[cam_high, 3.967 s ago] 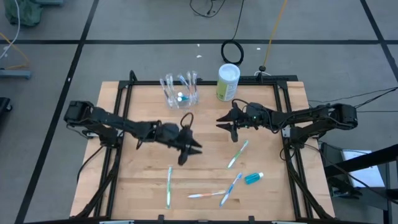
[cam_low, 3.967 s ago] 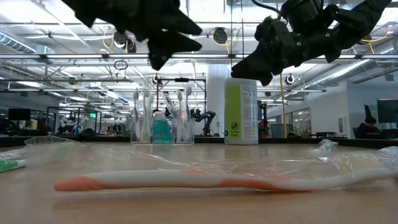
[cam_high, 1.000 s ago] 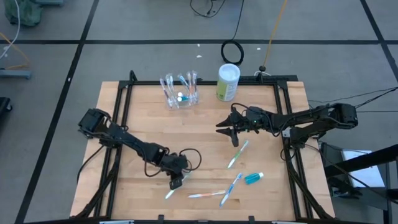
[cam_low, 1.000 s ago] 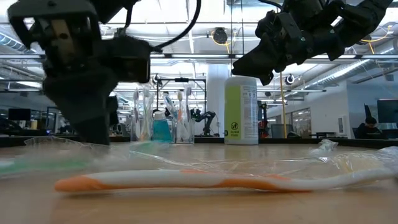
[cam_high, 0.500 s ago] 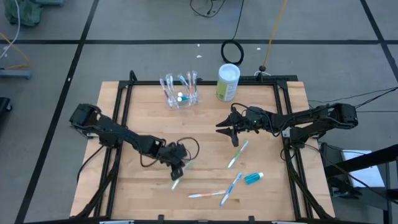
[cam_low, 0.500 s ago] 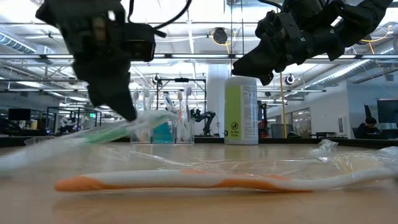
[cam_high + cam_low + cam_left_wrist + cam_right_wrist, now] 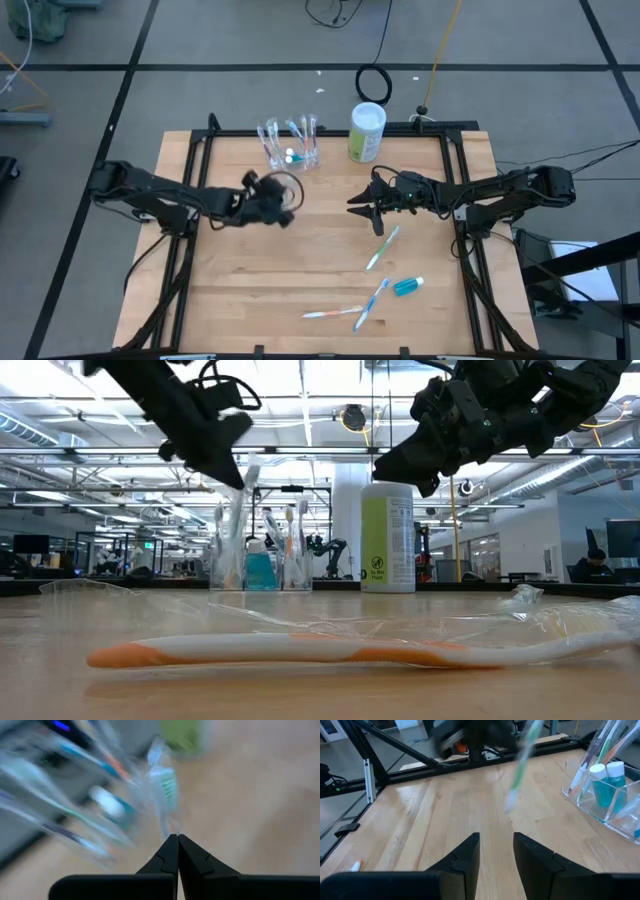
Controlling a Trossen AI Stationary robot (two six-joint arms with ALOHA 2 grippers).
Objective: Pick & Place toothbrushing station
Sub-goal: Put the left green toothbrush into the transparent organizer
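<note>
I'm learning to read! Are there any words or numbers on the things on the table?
Tall white-and-green canister: it has a round sign and lines of small print, all too small to read.
Blue toothpaste tube: no readable words.
Toothbrushes in the clear holder: no words to be seen.
Nothing else shows readable text.

I see open tabletop point(image 7: 230, 270) across the left half and front-left, nothing lying there. Front-right is cluttered w/ loose toothbrushes point(image 7: 381, 247) and a toothpaste tube point(image 7: 408, 287). At the back edge the clear holder point(image 7: 289, 148) is already packed w/ upright brushes, tight gaps only. Left end effector point(image 7: 283, 192), pinched on a green toothbrush point(image 7: 167, 787), sits just in front of the holder. White-and-green canister point(image 7: 366, 132) stands to the holder's right, clear lane btwn them. Right end effector point(image 7: 362, 203), fingers apart, hangs mid-table, blocking approach from that side.
</note>
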